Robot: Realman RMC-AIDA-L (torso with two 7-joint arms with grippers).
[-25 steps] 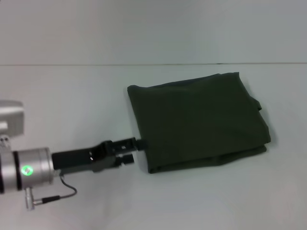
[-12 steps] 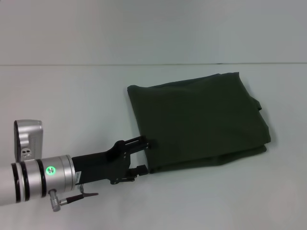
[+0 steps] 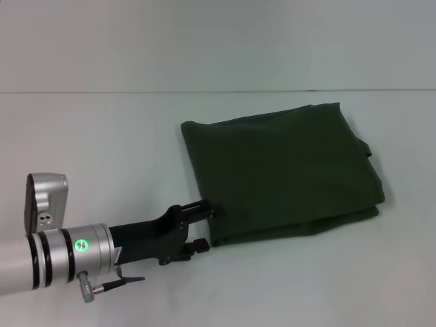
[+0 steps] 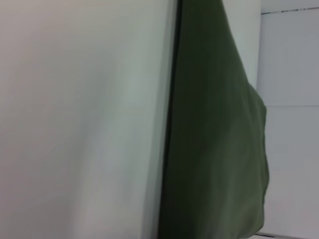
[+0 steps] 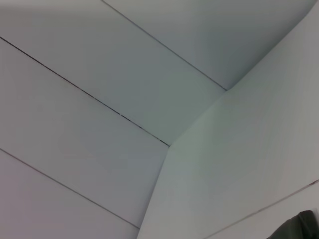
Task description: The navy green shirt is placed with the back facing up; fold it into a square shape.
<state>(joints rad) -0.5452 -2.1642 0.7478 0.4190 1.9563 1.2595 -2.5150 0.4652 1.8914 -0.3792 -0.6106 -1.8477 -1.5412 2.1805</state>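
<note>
The navy green shirt [image 3: 283,170] lies folded into a rough square on the white table, right of centre, with layered edges along its near side. My left gripper [image 3: 204,227] sits at the shirt's near-left corner, open, one finger [image 3: 204,207] touching the fabric's left edge and the other just off the corner, with nothing held. The left wrist view shows the shirt [image 4: 214,139] as a flat dark green slab beside bare table. A small scrap of the shirt [image 5: 303,225] peeks into a corner of the right wrist view. The right gripper is out of view.
The white table [image 3: 102,150] stretches around the shirt, with its far edge meeting a pale wall [image 3: 218,41]. The right wrist view takes in mostly pale wall panels [image 5: 99,99].
The left gripper, open at the shirt's left edge a second ago, has turned and shifted down toward the near-left corner. The shirt has not moved.
</note>
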